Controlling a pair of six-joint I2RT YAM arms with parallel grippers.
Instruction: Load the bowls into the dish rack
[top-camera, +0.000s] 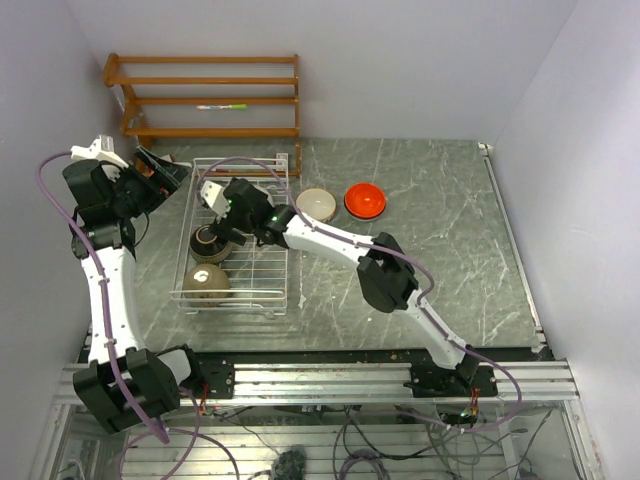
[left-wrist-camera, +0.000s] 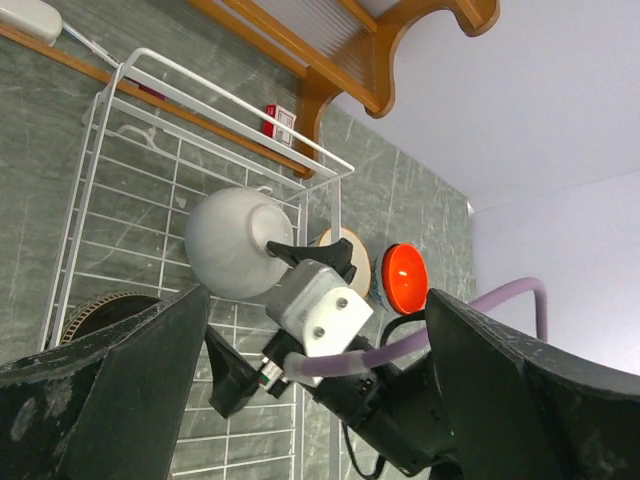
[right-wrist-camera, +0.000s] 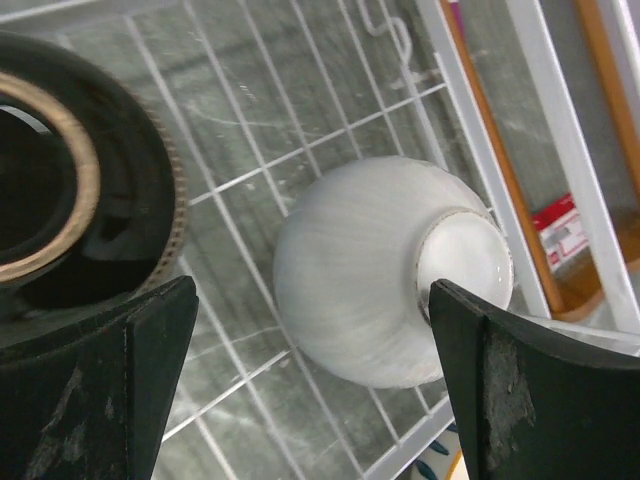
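The white wire dish rack (top-camera: 268, 262) holds a tan-brown bowl (top-camera: 207, 283) at its near end and a glossy black-brown bowl (top-camera: 210, 242) in the middle. A cream-white ribbed bowl (right-wrist-camera: 365, 265) lies tipped in the rack's far end, foot ring to the right. My right gripper (right-wrist-camera: 315, 320) is open and straddles it; the left finger is apart from it, the right finger is close to its foot. The bowl also shows in the left wrist view (left-wrist-camera: 225, 240). My left gripper (top-camera: 165, 172) is open and empty, raised beside the rack's far left corner.
A white bowl with blue pattern (top-camera: 316, 205) and an orange-red bowl (top-camera: 365, 200) sit on the table right of the rack. The brown wooden slatted shelf (top-camera: 210, 100) stands against the back wall behind the rack. Walls close in on both sides.
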